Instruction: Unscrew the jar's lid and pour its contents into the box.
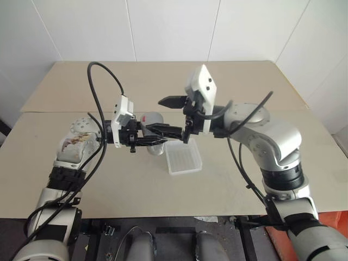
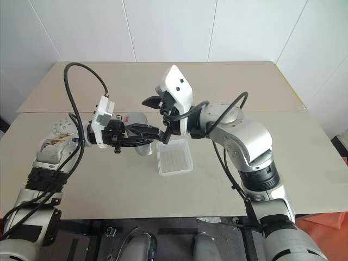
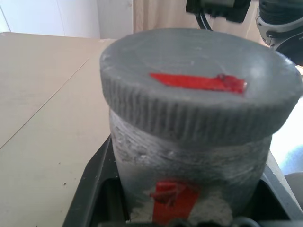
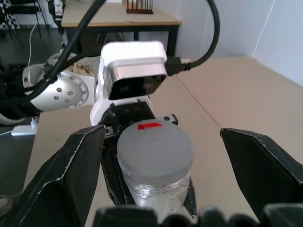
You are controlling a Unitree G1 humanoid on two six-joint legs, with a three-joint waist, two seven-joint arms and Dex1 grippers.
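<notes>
My left gripper (image 1: pixel 159 134) is shut on the grey jar (image 3: pixel 189 161), clamping its body from both sides and holding it upright above the table. The ribbed grey lid (image 3: pixel 199 80), with a red strip on top, sits on the jar. My right gripper (image 1: pixel 175 117) stands open just right of the jar, at lid height. One of its fingers (image 4: pixel 61 179) shows on either side of the lid (image 4: pixel 155 146), apart from it. The box (image 1: pixel 183 157), a translucent white tray, lies on the table below my grippers. The contents are hidden inside the jar.
The beige table (image 1: pixel 109 185) stretches around the box, with a seam to a second table (image 1: pixel 244 76) behind it. A white wall closes the far side. The table's front edge runs close below the box.
</notes>
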